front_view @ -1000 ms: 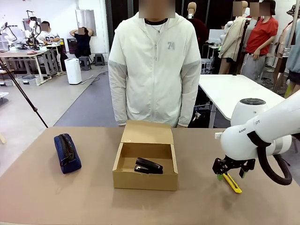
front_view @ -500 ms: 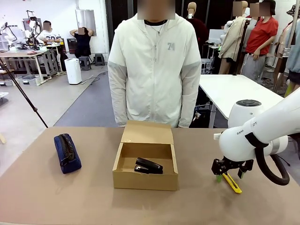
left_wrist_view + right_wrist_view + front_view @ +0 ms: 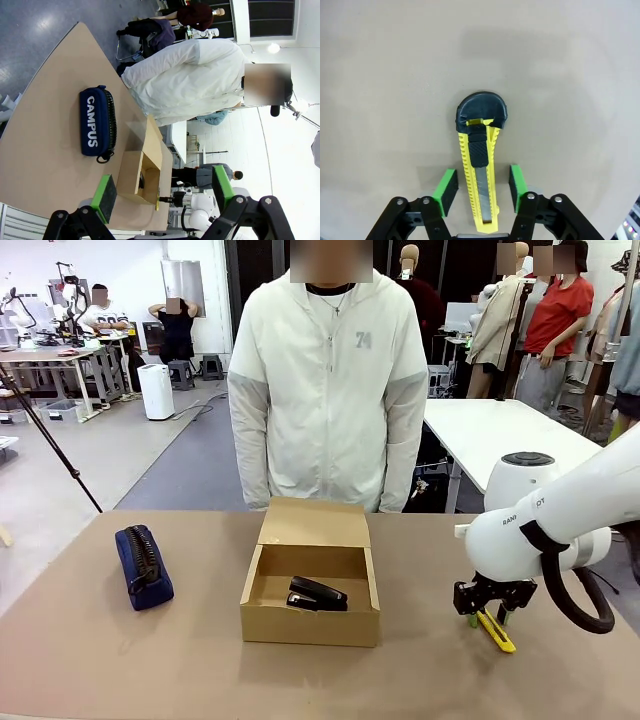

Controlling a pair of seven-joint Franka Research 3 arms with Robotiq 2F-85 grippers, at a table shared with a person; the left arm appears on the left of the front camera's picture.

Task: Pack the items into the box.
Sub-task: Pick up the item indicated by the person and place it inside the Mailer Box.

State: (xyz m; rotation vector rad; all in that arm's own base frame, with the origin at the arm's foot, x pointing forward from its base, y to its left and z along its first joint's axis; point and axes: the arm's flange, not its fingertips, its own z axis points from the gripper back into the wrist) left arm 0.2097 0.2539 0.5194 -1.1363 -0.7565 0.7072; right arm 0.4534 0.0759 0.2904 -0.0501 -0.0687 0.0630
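Observation:
The yellow-and-black utility knife [image 3: 480,165] lies flat on the table at the right. My right gripper [image 3: 482,187] points straight down over it, one green pad on each side, and a narrow gap shows between each pad and the knife's body. From the front, this gripper [image 3: 487,618] sits low over the knife [image 3: 497,632]. The brown box [image 3: 310,622] stands in the middle with its flap lid up, and the black stapler [image 3: 318,594] lies inside. The navy pouch [image 3: 143,566] rests at the left. My left gripper [image 3: 164,190] is open with nothing in it, high above the pouch [image 3: 97,122] and the box [image 3: 131,175].
A person in a white jacket [image 3: 328,390] stands at the far edge behind the box, hands out of sight. Bare tabletop [image 3: 200,660] lies between the pouch, the box and the knife.
My right gripper's jaws have narrowed around the knife and the gripper has dropped slightly. The knife, box, stapler and pouch lie where they were.

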